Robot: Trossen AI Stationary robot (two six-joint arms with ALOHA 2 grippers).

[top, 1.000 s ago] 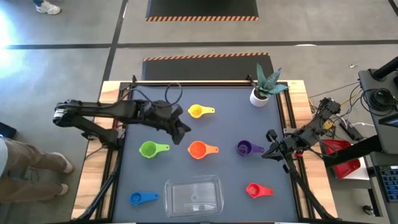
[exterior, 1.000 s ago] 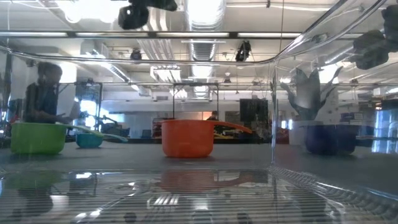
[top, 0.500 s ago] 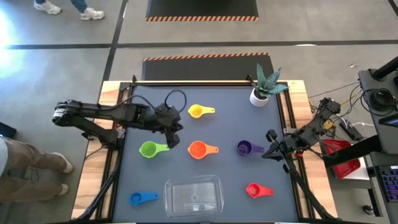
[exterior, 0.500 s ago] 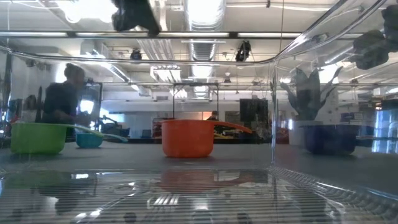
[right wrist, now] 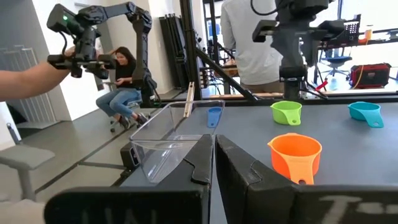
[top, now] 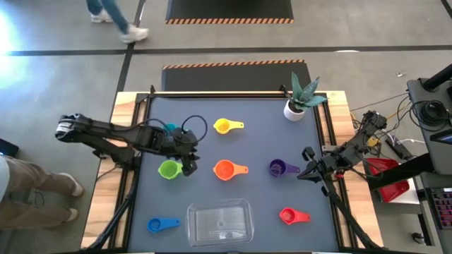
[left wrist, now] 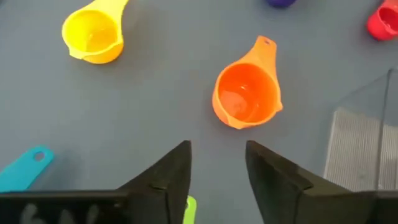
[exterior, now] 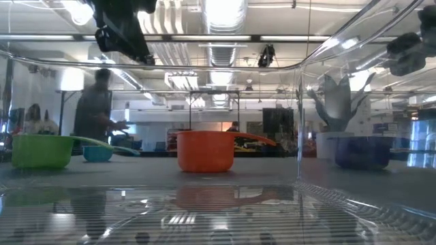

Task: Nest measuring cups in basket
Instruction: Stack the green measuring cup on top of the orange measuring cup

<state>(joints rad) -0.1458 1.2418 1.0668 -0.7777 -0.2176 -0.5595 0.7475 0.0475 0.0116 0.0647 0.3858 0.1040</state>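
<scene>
Seven cups stand apart on the dark mat. In the high view I see the green cup [top: 169,169], teal cup [top: 170,128], yellow cup [top: 222,126], orange cup [top: 224,169], purple cup [top: 279,168], red cup [top: 288,215] and blue cup [top: 155,225]. The clear basket [top: 219,222] sits by the near edge. My left gripper [top: 188,167] hovers open above the green cup's handle, whose tip [left wrist: 189,208] shows between the fingers. The low view shows that gripper [exterior: 122,34] well above the cups. My right gripper [top: 305,171] waits shut beside the purple cup.
A white plant pot [top: 295,109] stands at the far right corner of the mat. Bare mat lies between the cups and around the basket. Metal rails run along the table's left and right sides. People move in the room beyond the table.
My left gripper has moved toward the table's near and left edges, from between the yellow and orange cups to above the green cup's handle. No cup has moved. A person has walked past behind the table.
</scene>
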